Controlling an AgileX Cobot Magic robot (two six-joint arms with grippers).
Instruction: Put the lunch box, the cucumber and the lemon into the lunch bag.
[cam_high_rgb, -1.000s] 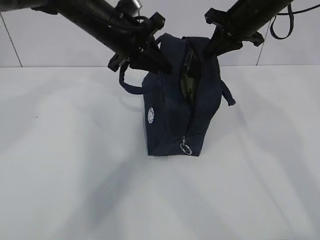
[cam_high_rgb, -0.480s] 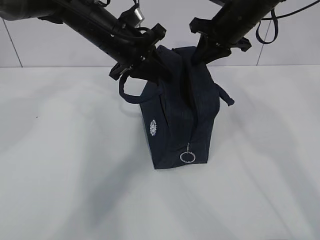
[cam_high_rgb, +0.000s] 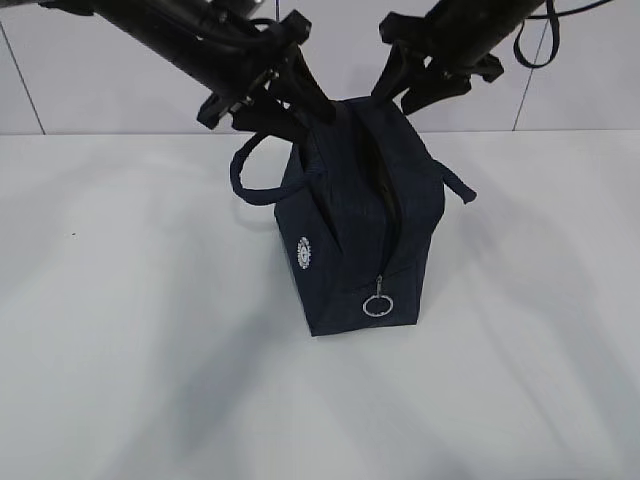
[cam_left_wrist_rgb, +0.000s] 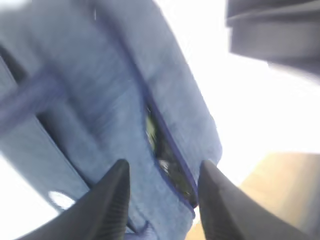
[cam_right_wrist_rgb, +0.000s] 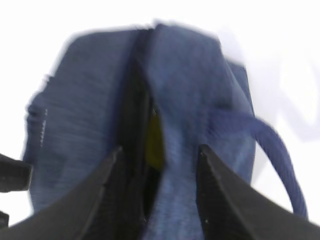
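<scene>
We see the table (cam_high_rgb: 120, 330) carrying the lunch bag (cam_high_rgb: 355, 240), upright near the centre, more squared than half a second ago, its top slit narrower. The left gripper (cam_high_rgb: 290, 105) has risen slightly at the bag's top left edge, fingers (cam_left_wrist_rgb: 110, 200) spread, holding nothing. The right gripper (cam_high_rgb: 415, 85), likewise spread and empty, sits above the top right edge. The ring pull (cam_high_rgb: 376, 306) hangs at the near end. The lemon (cam_right_wrist_rgb: 155, 140) shows yellow inside the slit.
</scene>
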